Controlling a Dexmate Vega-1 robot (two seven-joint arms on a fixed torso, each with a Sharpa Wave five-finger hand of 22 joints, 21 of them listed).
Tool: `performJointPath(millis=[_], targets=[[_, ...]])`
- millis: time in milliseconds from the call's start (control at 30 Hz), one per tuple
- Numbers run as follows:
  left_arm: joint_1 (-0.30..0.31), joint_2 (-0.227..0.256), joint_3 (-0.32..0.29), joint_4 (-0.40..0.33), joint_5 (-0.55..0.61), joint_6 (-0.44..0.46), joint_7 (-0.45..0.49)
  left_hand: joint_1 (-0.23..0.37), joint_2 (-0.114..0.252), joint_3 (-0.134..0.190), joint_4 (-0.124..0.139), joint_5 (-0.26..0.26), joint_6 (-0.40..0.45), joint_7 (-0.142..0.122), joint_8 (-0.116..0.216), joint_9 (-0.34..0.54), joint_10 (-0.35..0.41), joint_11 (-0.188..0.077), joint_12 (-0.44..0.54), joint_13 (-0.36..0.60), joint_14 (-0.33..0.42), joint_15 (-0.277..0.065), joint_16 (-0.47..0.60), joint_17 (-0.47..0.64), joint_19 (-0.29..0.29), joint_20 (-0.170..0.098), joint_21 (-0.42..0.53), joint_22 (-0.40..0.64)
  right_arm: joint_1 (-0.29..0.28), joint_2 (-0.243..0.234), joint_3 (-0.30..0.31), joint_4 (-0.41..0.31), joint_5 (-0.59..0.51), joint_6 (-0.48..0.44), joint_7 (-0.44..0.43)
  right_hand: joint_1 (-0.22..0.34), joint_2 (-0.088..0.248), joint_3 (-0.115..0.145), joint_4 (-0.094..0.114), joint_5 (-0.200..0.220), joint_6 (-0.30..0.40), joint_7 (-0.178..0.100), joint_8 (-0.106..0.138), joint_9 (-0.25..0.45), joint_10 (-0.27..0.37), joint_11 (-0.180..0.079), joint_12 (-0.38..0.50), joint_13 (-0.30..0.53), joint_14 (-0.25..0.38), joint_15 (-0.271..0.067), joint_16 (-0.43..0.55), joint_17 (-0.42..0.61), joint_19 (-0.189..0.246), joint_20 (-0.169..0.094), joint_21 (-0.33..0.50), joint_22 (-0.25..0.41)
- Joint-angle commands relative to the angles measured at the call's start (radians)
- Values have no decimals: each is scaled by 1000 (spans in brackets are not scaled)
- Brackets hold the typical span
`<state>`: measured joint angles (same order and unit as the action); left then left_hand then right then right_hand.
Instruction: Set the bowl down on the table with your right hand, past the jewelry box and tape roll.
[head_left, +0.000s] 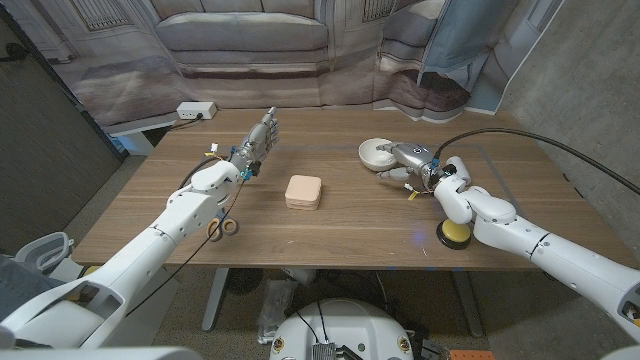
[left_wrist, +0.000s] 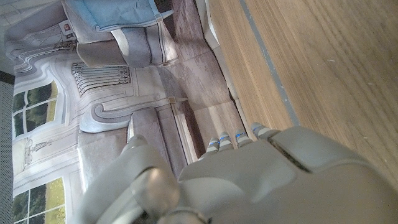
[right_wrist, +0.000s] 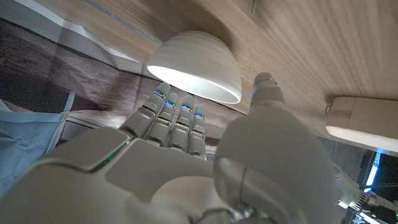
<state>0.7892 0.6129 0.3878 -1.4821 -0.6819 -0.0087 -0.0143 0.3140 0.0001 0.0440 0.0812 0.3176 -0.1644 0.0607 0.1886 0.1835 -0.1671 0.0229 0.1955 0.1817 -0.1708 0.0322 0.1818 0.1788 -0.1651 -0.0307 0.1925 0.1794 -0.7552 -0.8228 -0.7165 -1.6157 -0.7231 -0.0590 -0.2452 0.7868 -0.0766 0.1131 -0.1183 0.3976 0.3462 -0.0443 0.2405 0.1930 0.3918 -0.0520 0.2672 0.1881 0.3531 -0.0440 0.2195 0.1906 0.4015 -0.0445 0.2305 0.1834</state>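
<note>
The yellow button lies nearest, beneath the right forearm. Farther out, the right hand (head_left: 415, 160) has its fingers (right_wrist: 177, 115) released beside the white bowl (head_left: 377, 152), hovering above the surface (head_left: 350, 225) beyond the jewelry box (head_left: 303, 191). A careless withdrawal could nudge the bowl. The left hand (head_left: 258, 140) hangs empty, fingers apart.

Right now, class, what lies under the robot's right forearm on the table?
A yellow button lies under the right forearm, which covers part of it. The bowl stands beyond the right hand.
</note>
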Motion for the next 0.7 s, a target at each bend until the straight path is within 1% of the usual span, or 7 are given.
performJointPath(millis=[33, 167, 267, 367, 467, 700], targets=[[34, 11, -16, -28, -7, -15, 13, 12, 2, -5, 2, -1, -13, 3, 5, 2, -24, 1, 3, 3, -52, 5, 3, 3, -61, -25, 4, 1, 7, 10, -20, 35, -22, 18, -41, 15, -2, -2, -4, 7, 23, -7, 6, 5, 26, -6, 13, 3, 27, -73, 7, 0, 18, -51, 12, 6], [45, 17, -21, -39, -8, -15, 20, 12, 2, -5, 2, -1, -12, 3, 5, 2, -24, 2, 3, 3, -52, 5, 3, 3, -61, -25, 4, 1, 13, 20, -30, 57, -33, 27, -70, 19, 0, -3, -5, 10, 37, -11, 9, 5, 34, -12, 14, 3, 38, -81, 7, -1, 28, -54, 14, 7], [53, 20, -25, -46, -10, -18, 25, 12, 3, -6, 2, -1, -13, 2, 5, 2, -25, 2, 3, 3, -52, 4, 3, 3, -61, -25, 4, 1, 16, 28, -33, 70, -34, 33, -90, 22, 2, -2, -5, 11, 46, -15, 10, 5, 43, -9, 16, 3, 49, -84, 9, -1, 33, -54, 15, 7], [60, 22, -28, -51, -11, -22, 28, 12, 3, -7, 3, -1, -13, 3, 5, 2, -24, 3, 3, 3, -52, 4, 4, 3, -62, -25, 4, 1, 24, 33, -40, 83, -43, 37, -103, 27, 5, -2, -5, 13, 54, -16, 11, 5, 51, -17, 18, 2, 59, -87, 9, -2, 42, -57, 18, 7], [66, 23, -31, -53, -12, -25, 30, 12, 4, -8, 3, -1, -12, 2, 5, 2, -24, 1, 3, 3, -52, 4, 4, 3, -61, -25, 5, 1, 34, 40, -50, 95, -51, 38, -105, 32, 9, -1, -6, 15, 65, -19, 13, 5, 62, -16, 20, 2, 71, -92, 11, -2, 50, -59, 19, 7], [80, 24, -37, -55, -16, -36, 33, 13, 4, -9, 3, -2, -11, 2, 6, 2, -25, 3, 3, 3, -52, 4, 4, 3, -61, -24, 5, 1, 55, 53, -68, 125, -60, 40, -104, 42, 17, 2, -7, 17, 77, -25, 14, 6, 78, -23, 24, 2, 90, -97, 13, -2, 61, -63, 21, 8]])
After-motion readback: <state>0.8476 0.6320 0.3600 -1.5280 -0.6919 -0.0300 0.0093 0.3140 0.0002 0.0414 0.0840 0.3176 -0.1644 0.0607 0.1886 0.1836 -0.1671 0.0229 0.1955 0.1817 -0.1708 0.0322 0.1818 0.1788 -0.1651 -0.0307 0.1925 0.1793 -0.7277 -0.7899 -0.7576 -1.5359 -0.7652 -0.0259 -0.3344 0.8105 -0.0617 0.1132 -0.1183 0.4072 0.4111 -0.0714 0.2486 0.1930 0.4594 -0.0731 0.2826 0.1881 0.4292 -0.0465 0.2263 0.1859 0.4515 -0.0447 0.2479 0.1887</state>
